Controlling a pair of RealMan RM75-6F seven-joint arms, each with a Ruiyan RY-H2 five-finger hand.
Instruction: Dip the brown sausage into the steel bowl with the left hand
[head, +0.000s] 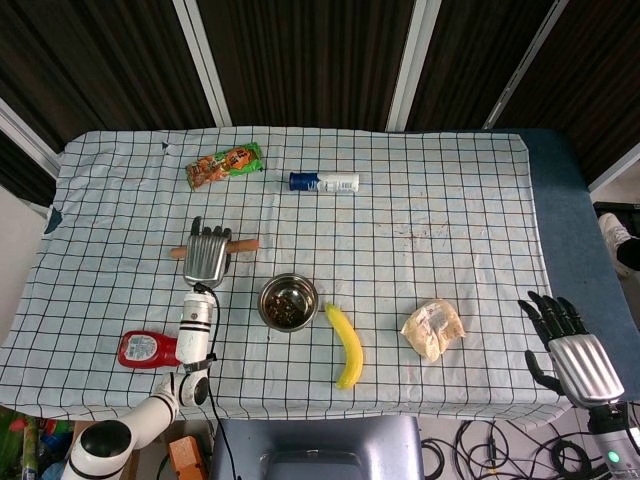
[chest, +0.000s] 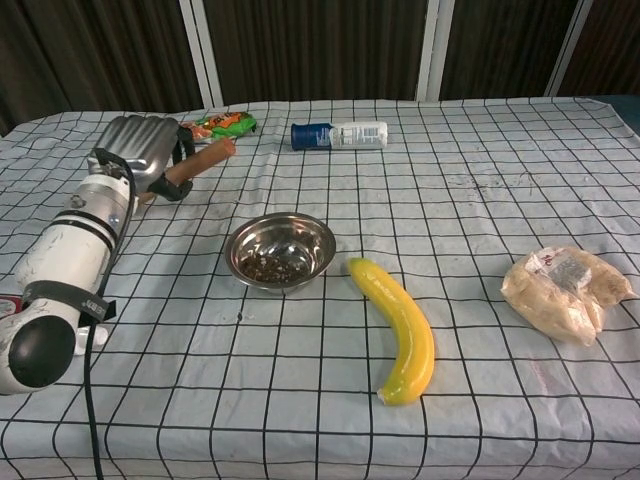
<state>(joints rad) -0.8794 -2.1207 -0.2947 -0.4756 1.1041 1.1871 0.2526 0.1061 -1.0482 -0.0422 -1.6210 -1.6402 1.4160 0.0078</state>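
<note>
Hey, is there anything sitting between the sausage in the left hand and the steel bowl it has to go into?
Nothing visible does. The left hand holds the sausage off the cloth, and only bare checked tablecloth lies between it and the steel bowl. The banana lies on the bowl's far side.

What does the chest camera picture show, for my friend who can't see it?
The robot's left hand holds a brown sausage tilted up above a checked tablecloth. A steel bowl with dark bits inside sits nearby, then a banana and a wrapped bun; a snack packet and a lying bottle are farther back.
</note>
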